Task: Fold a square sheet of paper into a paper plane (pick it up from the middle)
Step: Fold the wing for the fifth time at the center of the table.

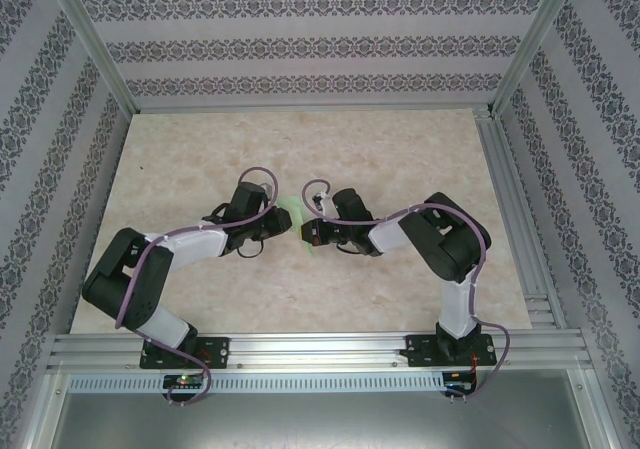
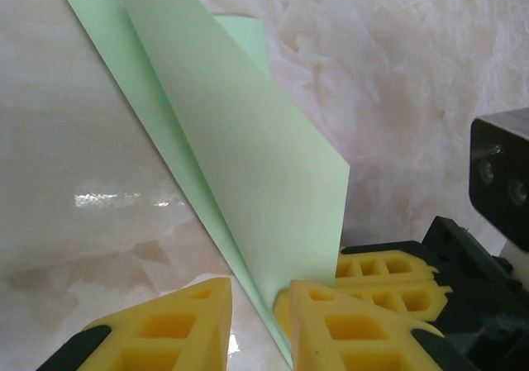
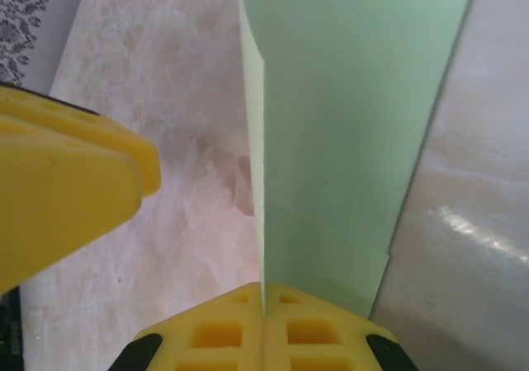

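Paper [image 2: 248, 181]: part-folded, held upright over the middle of the table [image 1: 400, 149].
Right gripper [image 3: 264, 292]: pinched shut on the paper's edge.
Left gripper [image 2: 256, 292]: jaws narrowly apart around its point.
Handling: probably light, limp and easily creased; grip by the fold.

The right hand [image 3: 264, 305] is seen at the bottom edge, its two yellow latticed fingers [image 3: 219, 335] pressed together on the lower edge of the folded green paper [image 3: 347, 123]. The paper is held upright and extends to the top edge, a folded layer being visible along its left side. Another yellow finger [image 3: 58, 197] is seen at the left. A marbled beige tabletop [image 3: 182, 140] lies beneath.
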`<action>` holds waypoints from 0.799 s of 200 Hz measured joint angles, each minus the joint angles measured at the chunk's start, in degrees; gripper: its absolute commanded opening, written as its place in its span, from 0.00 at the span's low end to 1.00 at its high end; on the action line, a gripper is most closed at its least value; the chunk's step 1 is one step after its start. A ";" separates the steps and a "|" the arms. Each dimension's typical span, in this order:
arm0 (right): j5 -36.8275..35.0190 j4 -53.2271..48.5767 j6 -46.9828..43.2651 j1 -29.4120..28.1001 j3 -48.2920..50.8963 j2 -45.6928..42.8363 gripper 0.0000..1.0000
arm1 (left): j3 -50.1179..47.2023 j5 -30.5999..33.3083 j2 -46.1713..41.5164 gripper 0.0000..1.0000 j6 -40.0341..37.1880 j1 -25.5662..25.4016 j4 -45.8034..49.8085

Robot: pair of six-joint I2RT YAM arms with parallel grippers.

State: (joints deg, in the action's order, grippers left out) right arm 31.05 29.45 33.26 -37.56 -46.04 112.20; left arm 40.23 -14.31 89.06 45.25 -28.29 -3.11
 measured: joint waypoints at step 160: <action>6.40 3.96 10.01 2.71 -1.07 3.50 0.00 | 3.91 -4.59 7.32 0.21 -1.14 -0.02 -3.80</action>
State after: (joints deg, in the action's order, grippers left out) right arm 37.45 33.41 43.27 -34.85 -47.11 115.70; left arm 44.14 -18.90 96.38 44.12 -28.32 -6.92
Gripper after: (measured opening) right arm 0.047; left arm 0.212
